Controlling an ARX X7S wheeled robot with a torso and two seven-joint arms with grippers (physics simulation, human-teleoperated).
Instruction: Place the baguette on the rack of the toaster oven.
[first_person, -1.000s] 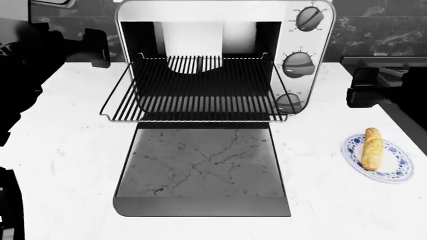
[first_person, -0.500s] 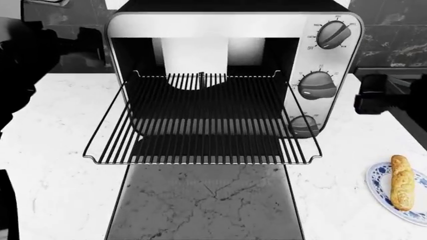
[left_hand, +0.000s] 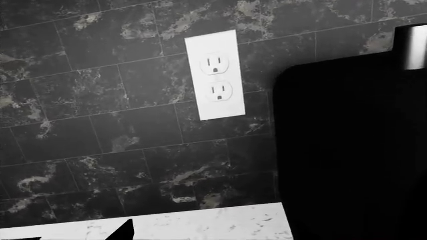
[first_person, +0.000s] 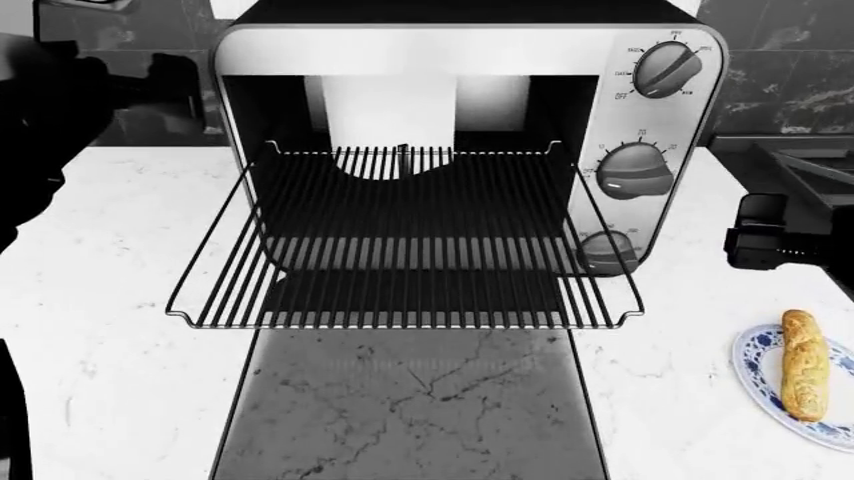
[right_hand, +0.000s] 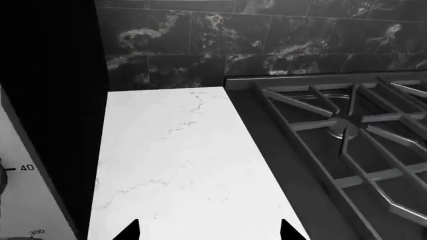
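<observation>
The silver toaster oven stands open in the head view. Its black wire rack is pulled out over the lowered glass door. The baguette lies on a blue-patterned plate at the right edge. My right gripper hovers right of the oven, above and behind the plate. In its wrist view it is open and empty over white counter. My left gripper is by the oven's left side. Its wrist view shows one fingertip set wide and nothing held.
A gas stove with black grates sits right of the counter strip beside the oven. A white wall outlet is on the dark tiled backsplash, left of the oven's black side. The stove's corner shows at the far right.
The head view moved closer to the oven a second ago, then held. My right gripper has since come nearer and lower, toward the plate. The baguette and rack have not moved.
</observation>
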